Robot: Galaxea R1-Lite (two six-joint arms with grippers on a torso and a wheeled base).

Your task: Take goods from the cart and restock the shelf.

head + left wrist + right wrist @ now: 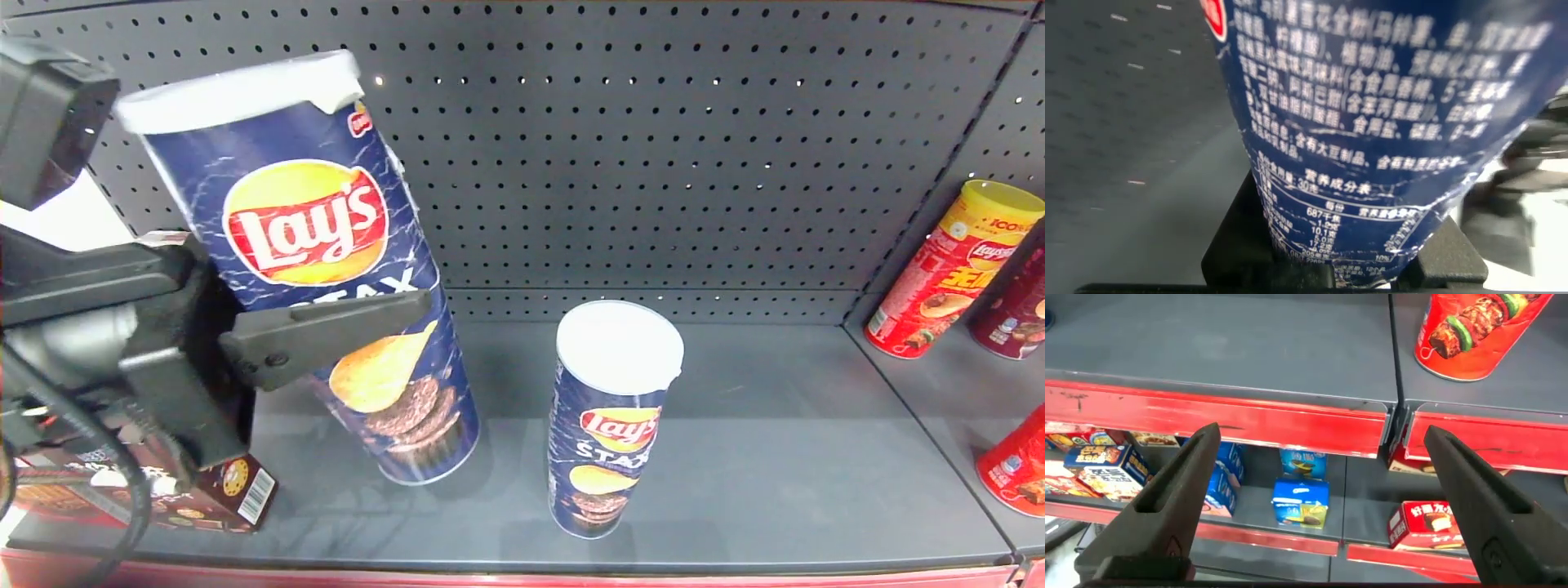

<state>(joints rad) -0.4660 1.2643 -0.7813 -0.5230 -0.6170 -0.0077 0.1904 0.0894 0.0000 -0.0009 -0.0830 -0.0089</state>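
A dark blue chips can [302, 245] with a white lid leans, top to the left, over the left part of the grey shelf [775, 457]. My left gripper [384, 327] is shut on its middle; one black finger [326, 335] crosses its front. Whether its base touches the shelf I cannot tell. Close up in the left wrist view, the can [1372, 139] sits between the left gripper's [1347, 253] black pads. A second, matching can [608, 416] stands upright mid-shelf, to the right of the held one. My right gripper [1323, 437] hangs open and empty before the shelf's red front edge [1249, 412].
A brown box [204, 490] lies at the shelf's front left, under my left arm. Red cans [951, 273] stand in the neighbouring bay on the right. A perforated panel [653, 147] backs the shelf. A red can [1462, 335] stands above the edge; blue packs [1302, 498] and red boxes [1425, 523] fill the lower shelf.
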